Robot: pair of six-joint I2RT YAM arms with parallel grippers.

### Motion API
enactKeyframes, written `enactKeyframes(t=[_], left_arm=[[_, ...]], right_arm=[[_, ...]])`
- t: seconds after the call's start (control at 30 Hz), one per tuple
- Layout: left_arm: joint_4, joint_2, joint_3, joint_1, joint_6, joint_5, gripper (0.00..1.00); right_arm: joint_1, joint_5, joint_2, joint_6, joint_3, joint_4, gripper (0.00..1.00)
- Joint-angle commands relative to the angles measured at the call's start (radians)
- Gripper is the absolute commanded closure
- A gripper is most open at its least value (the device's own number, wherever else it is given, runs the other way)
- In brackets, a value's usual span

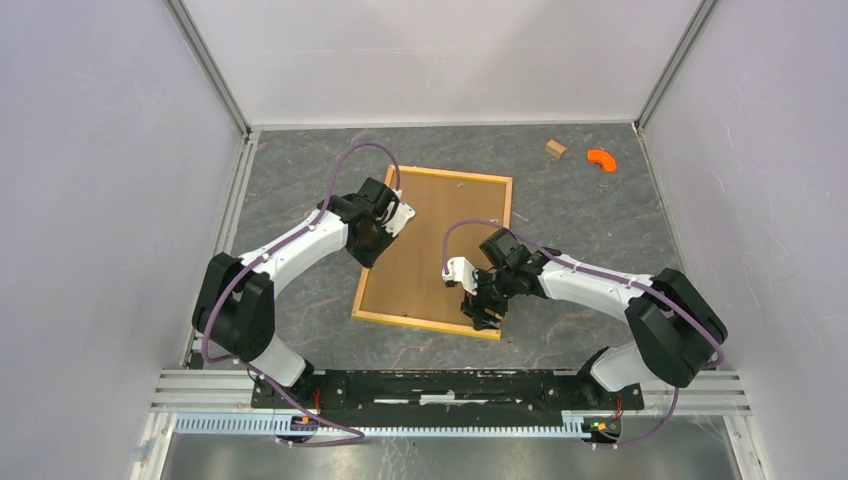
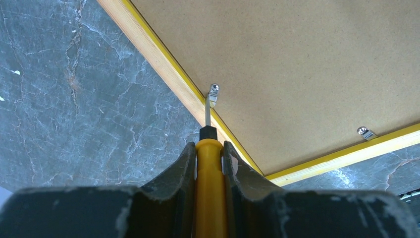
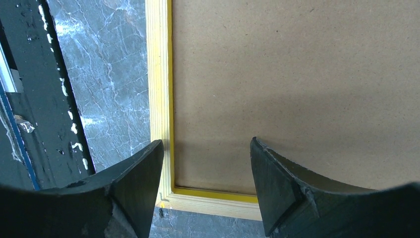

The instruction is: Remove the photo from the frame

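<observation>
The frame (image 1: 425,323) lies face down on the grey marble table, its brown board back (image 1: 440,240) up. The photo is hidden under that board. My left gripper (image 1: 395,215) is at the frame's left edge, shut on a yellow-handled screwdriver (image 2: 209,188). The metal tip of the screwdriver touches a small silver clip (image 2: 213,91) on the frame's inner edge (image 2: 163,64). A second clip (image 2: 365,132) sits on the adjoining side. My right gripper (image 3: 207,148) hovers open over the frame's near right corner (image 3: 158,99), with nothing between its fingers (image 3: 136,178).
A small wooden block (image 1: 555,148) and an orange curved piece (image 1: 601,158) lie at the back right of the table. The black base rail (image 1: 440,385) runs along the near edge, close to the frame's corner. White walls enclose the table on three sides.
</observation>
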Motion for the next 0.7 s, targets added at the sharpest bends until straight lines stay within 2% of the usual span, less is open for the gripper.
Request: enactKeyframes(t=[0.0, 0.3, 0.67], left_arm=[[-0.060, -0.002, -0.014, -0.016, 0.002, 0.115, 0.98], [-0.063, -0.007, -0.005, -0.021, -0.037, 0.241, 0.98], [0.001, 0.027, -0.031, -0.019, -0.183, 0.354, 0.98]], right_arm=[[0.002, -0.005, 0.018, 0.004, 0.022, 0.023, 0.30], [0.009, -0.005, 0.031, 0.018, 0.019, 0.041, 0.30], [0.031, 0.006, 0.058, 0.040, 0.032, 0.068, 0.31]])
